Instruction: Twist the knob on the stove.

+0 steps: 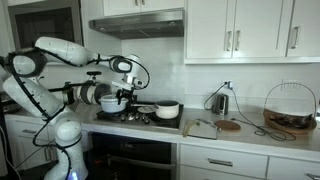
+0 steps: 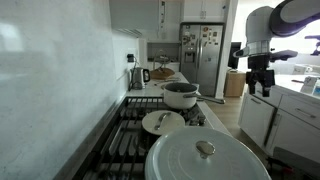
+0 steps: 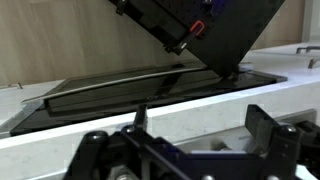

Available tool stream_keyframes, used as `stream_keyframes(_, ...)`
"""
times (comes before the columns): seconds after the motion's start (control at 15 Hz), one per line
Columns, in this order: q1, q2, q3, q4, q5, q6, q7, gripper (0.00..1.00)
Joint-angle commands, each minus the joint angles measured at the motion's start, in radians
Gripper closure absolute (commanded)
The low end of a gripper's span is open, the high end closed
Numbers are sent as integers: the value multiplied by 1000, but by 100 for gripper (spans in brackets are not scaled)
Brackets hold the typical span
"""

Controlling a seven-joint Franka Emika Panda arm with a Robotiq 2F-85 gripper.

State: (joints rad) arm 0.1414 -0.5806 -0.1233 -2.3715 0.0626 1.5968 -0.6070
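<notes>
The black stove (image 1: 143,117) sits in the white counter, its dark grates also showing in an exterior view (image 2: 130,135). I can make out its knobs in an exterior view. My gripper (image 1: 127,88) hangs above the stove's front edge, fingers pointing down. In an exterior view (image 2: 262,84) it is in the air to the right of the cooktop, touching nothing. In the wrist view the two fingers (image 3: 200,125) stand wide apart with nothing between them, over a white counter edge and a flat dark surface (image 3: 110,95).
On the stove stand a white lidded pot (image 2: 205,155), a white lid (image 2: 163,122) and a white pot (image 2: 180,95). A kettle (image 1: 220,100), cutting board (image 1: 230,125) and wire basket (image 1: 290,112) are on the counter. A range hood (image 1: 137,22) hangs above.
</notes>
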Motion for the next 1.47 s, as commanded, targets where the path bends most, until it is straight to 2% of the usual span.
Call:
stream_keyframes(0.0,48,-2,6,60,27,-148,-126,0)
stream_keyframes(0.33,91,9,32,99,-16,-254,-339,0)
stream_keyframes(0.4,59,-4,33,72,14,-219,-283,0)
stream_keyframes(0.53,66,-4,41,74,5,-226,-323,0)
stream_keyframes(0.87,69,-2,44,74,4,-226,-325,0)
stream_keyframes(1.2,105,41,91,109,-12,-236,-379,0)
stream_keyframes(1.4,136,61,127,134,-8,-244,-455,0)
